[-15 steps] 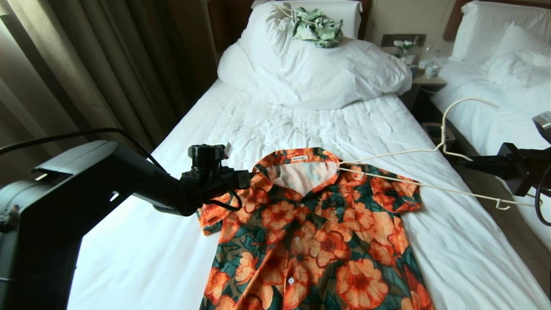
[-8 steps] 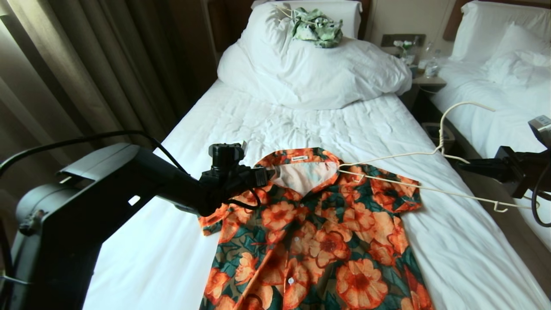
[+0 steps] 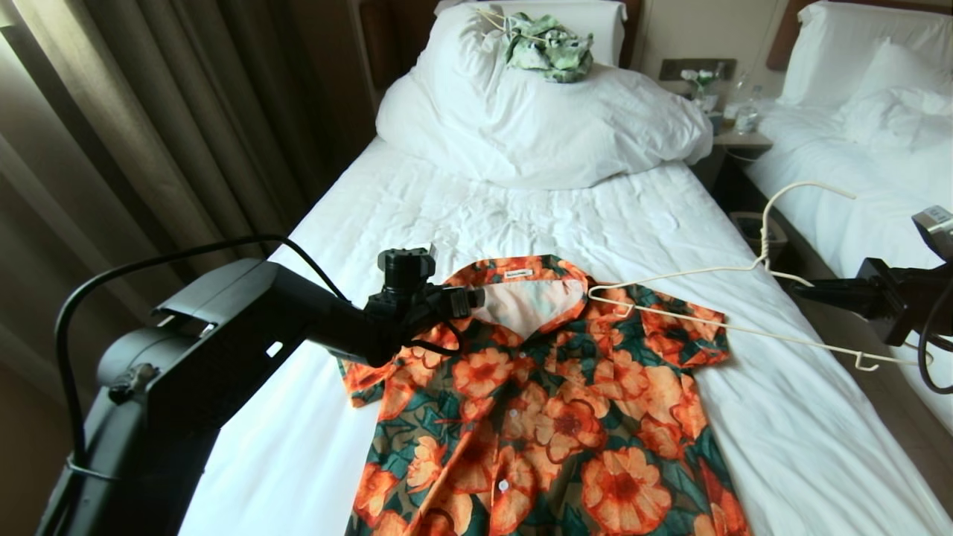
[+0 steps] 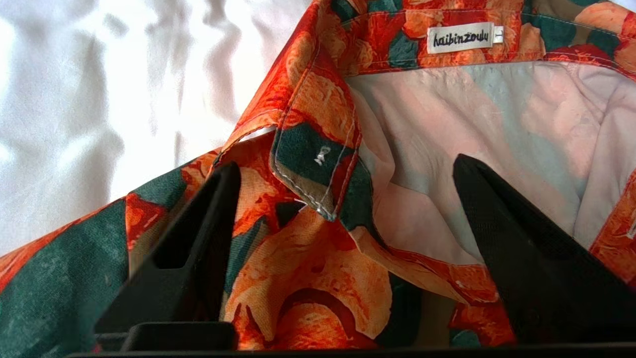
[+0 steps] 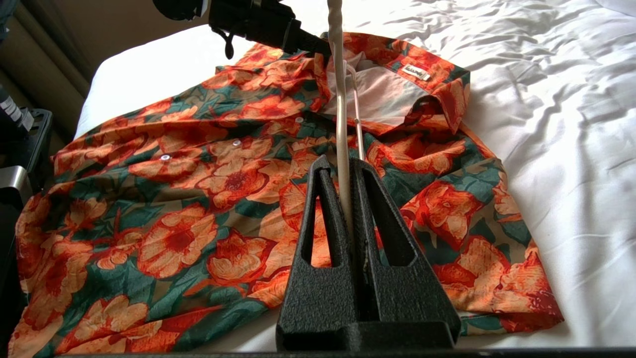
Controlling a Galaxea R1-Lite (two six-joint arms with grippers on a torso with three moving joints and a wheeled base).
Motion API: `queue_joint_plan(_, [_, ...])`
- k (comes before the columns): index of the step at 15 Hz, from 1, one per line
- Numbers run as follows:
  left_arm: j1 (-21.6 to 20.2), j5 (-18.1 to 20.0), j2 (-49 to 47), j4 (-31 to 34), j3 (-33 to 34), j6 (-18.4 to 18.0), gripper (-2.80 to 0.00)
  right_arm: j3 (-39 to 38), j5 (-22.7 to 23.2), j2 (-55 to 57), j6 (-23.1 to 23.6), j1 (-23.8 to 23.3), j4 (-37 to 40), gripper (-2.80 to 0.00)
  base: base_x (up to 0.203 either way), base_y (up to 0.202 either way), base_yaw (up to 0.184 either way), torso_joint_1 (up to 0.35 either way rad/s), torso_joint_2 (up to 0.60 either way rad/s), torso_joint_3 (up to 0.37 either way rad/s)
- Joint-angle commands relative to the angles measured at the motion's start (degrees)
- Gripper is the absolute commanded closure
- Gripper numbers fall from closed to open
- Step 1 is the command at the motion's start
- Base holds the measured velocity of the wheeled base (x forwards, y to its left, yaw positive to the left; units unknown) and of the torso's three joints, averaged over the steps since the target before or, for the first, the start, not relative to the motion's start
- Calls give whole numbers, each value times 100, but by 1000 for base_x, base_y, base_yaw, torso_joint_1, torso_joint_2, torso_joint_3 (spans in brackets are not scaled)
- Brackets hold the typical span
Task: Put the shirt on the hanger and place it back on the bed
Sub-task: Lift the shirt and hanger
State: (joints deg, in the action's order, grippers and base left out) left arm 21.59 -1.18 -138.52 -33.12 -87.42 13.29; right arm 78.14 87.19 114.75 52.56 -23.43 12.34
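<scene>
Left gripper (image 4: 343,219) gaping wide, empty, straddling floral shirt (image 3: 551,402) collar: limp, light fabric, pinch collar edge. Right gripper (image 5: 348,199) clamping wire hanger (image 3: 744,327).

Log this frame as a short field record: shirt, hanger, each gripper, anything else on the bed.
shirt: floral shirt lying flat on the bed, buttoned, collar open
hanger: cream wire hanger held above the shirt's shoulder, one end near the collar, not yet inside
left gripper: open, fingers straddling the collar edge, nothing held
right gripper: shut on the hanger, at the bed's right side
other: green-and-white garment on the pillows
</scene>
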Motion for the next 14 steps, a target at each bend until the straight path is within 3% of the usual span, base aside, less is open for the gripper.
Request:
queue_joint_plan(1, [-14, -5, -69, -18, -91, 15, 0, 8, 48, 30, 35, 5, 14, 0, 0, 0, 0, 0, 0, 0])
queue_joint_plan(9, [-4, 4, -122, -36, -297, 16, 0, -39, 48, 33, 35, 5, 14, 0, 0, 0, 0, 0, 0, 0])
queue_joint_plan(14, [92, -162, 536, -50, 122, 146, 0, -282, 48, -32, 35, 70, 22, 0, 0, 0, 0, 0, 0, 0])
